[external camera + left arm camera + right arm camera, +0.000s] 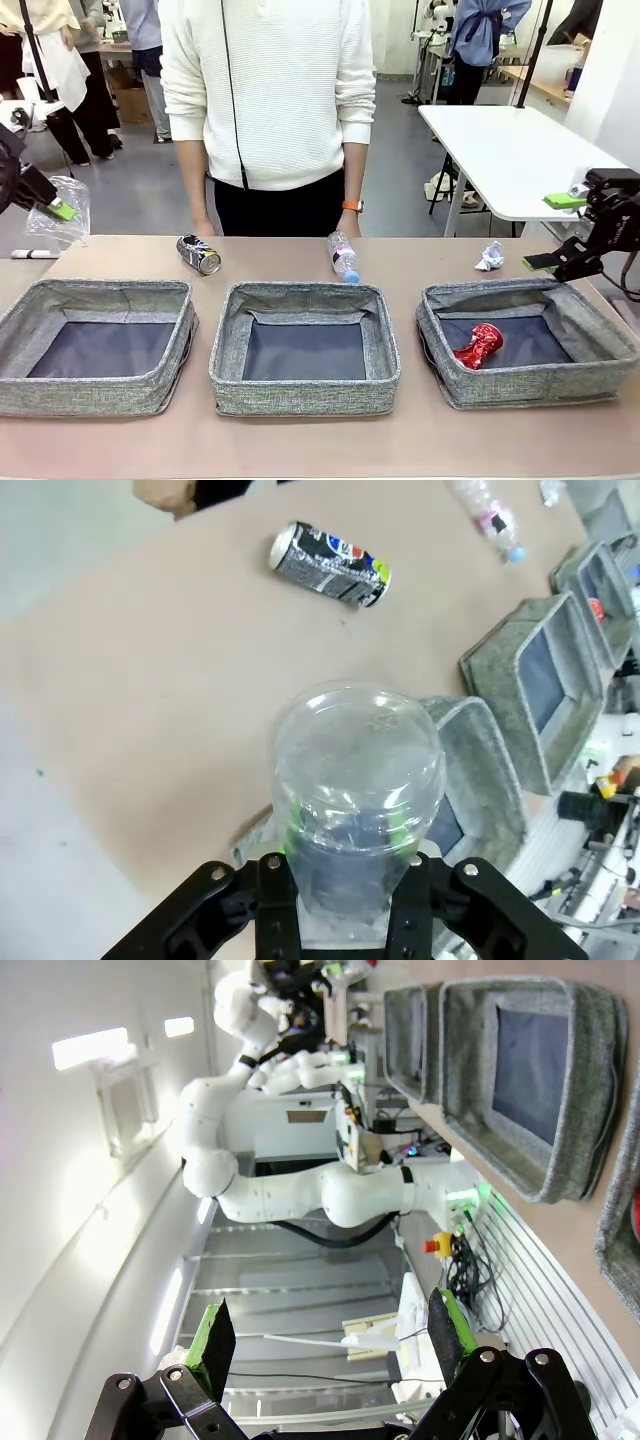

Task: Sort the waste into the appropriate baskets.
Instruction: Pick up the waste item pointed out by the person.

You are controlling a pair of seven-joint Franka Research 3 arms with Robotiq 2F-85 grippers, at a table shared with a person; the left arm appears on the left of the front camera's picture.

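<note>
The left end effector (50,205) grips the clear plastic cup (62,218), raised above the far left end of the desk (400,445). In the left wrist view its fingers (275,875) clamp the cup (355,770) from both sides near its lower part. The cup's round end faces the camera, and a corner of the left basket (480,780) lies behind it.

The right end effector (553,232) hangs open at the right edge of the front view, just above the far right corner of the right basket (520,292). Its green pads are spread wide with nothing between them. The right wrist view shows the same gap (332,1335) between the two fingers.

Three grey woven baskets sit in a row across the near half of the desk. The left basket (95,290) and the middle basket (300,292) show only their dark bases. The crushed red can (478,345) lies inside the right basket, on its base towards the left wall.

Three pieces of waste lie on the desk beyond the baskets:
- The dark printed can (198,253) lies on its side behind the gap between the left and middle baskets.
- The blue-capped bottle (343,256) lies on its side just behind the middle basket, cap towards that basket.
- The crumpled white paper ball (489,257) rests behind the right basket.

A person (268,95) in a white sweater stands at the far side of the desk, arms hanging down.
</note>
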